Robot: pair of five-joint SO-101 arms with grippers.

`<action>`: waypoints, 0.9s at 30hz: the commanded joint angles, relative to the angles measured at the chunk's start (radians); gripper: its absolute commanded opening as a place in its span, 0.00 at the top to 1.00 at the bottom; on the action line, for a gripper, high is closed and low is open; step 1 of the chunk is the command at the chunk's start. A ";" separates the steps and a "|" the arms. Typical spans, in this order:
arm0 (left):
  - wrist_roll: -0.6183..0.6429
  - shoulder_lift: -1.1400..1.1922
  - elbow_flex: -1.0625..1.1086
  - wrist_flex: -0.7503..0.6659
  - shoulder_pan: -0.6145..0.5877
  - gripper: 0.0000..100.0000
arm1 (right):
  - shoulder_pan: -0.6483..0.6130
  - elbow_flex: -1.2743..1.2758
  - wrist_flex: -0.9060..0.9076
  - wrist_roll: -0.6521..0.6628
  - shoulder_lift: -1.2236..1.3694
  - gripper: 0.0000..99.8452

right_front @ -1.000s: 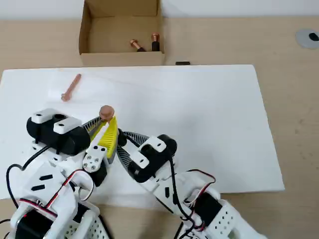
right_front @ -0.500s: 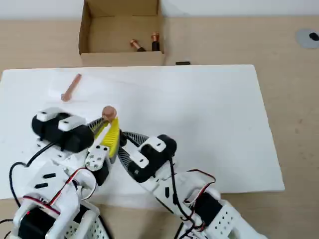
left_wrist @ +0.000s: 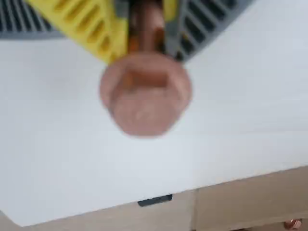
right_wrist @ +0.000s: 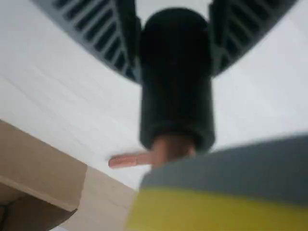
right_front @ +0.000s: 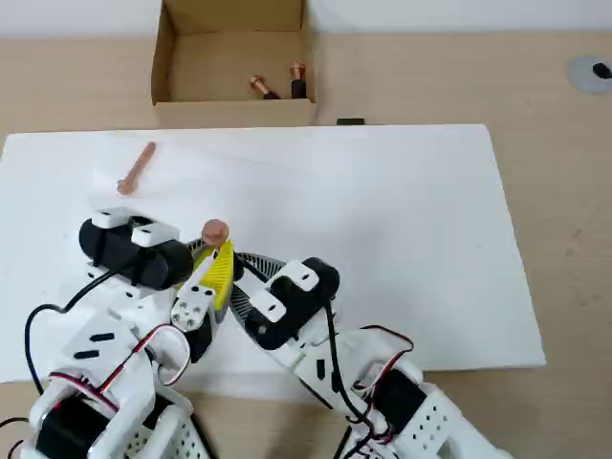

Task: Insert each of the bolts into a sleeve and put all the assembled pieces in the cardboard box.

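Observation:
My left gripper [right_front: 216, 252], with one yellow finger [left_wrist: 82, 24] and one grey, is shut on a copper bolt [left_wrist: 146, 96] whose hex head points toward the box. My right gripper [right_wrist: 175, 43] is shut on a black sleeve [right_wrist: 175, 82] right behind it, and the bolt's shaft [right_wrist: 169, 147] enters the sleeve's open end. In the high view the bolt head [right_front: 214, 230] sits just ahead of both grippers on the white mat [right_front: 382, 220]. Another loose bolt [right_front: 137, 167] lies at the mat's far left. The cardboard box [right_front: 164, 67] at the back holds two assembled pieces [right_front: 277, 84].
Both arms crowd the near left part of the mat. A small dark item [right_front: 350, 121] lies at the mat's back edge, to the right of the box. A grey disc [right_front: 590, 72] sits on the wooden table at the far right.
The left arm has shifted right and toward the near edge, carrying the bolt toward the sleeve. The right arm has stayed still.

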 commanded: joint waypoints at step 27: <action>-0.029 0.004 -0.110 0.290 0.005 0.84 | 0.013 -0.005 -0.031 0.008 -0.094 0.99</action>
